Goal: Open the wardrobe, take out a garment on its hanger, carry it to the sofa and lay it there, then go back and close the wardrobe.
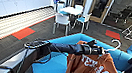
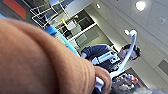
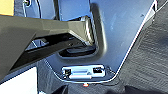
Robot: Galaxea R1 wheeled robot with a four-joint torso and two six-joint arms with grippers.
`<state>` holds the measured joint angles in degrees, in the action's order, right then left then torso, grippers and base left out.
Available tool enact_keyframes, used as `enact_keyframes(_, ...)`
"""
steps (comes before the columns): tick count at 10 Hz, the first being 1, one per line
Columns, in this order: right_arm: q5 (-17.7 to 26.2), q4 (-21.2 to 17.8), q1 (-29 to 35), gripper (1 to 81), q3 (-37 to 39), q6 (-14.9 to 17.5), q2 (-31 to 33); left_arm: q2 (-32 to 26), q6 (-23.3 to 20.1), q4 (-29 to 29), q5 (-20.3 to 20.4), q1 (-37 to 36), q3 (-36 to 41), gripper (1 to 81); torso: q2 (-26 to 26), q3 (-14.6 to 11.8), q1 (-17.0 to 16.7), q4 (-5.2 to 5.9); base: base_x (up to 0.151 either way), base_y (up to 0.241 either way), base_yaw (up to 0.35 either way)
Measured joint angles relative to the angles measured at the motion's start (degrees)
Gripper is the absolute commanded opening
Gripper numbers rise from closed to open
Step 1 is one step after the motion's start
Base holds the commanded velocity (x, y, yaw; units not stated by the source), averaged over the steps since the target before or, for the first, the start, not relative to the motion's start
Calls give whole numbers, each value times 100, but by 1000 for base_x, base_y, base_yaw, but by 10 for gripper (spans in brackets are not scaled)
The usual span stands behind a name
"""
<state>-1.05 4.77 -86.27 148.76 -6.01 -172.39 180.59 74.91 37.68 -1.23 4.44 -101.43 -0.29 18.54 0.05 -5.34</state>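
The left arm reached out across the head view, and its left gripper [image 1: 97, 50] was closed on the hanger [image 1: 115, 45] at the neck of the sweatshirt [image 1: 93, 69]. The white hook of the hanger rose just beyond the gripper, curving up and over. The burnt-orange sweatshirt hung straight below the gripper, its white letters "TEXAS" facing the camera, and its lower part draped against the blue sofa [image 1: 54, 70], which lay beneath and around the gripper. Whether the cloth rested with its full weight on the seat could not be told.

In the left wrist view the orange sweatshirt [image 2: 42, 62] bulked close to the gripper, with the white hanger [image 2: 127, 55] running up from it to its rounded tip. Past the hanger a person [image 2: 105, 56] in a dark top stood holding a control rig.

Well beyond the gripper, across the dark carpet, stood a white table [image 1: 71, 10] with white chairs [image 1: 62, 20] around it, and a long white counter [image 1: 16, 3] ran along the wall on the arm's near side. Orange floor patches [image 1: 23, 33] broke the carpet.

In the right wrist view, robot parts stood over dark carpet [image 3: 150, 60], and the state of the right gripper could not be told.
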Motion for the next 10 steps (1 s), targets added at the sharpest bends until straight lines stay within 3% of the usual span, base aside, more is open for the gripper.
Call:
enact_keyframes(7,0,0,11,811,17,-2,-61,28,22,-6,121,-127,-1426,10,0,2,0,0,0,0,0)
enact_keyframes(10,0,0,11,811,22,0,-61,26,44,-23,82,-512,-1732,10,2,5,2,0,0,0,0)
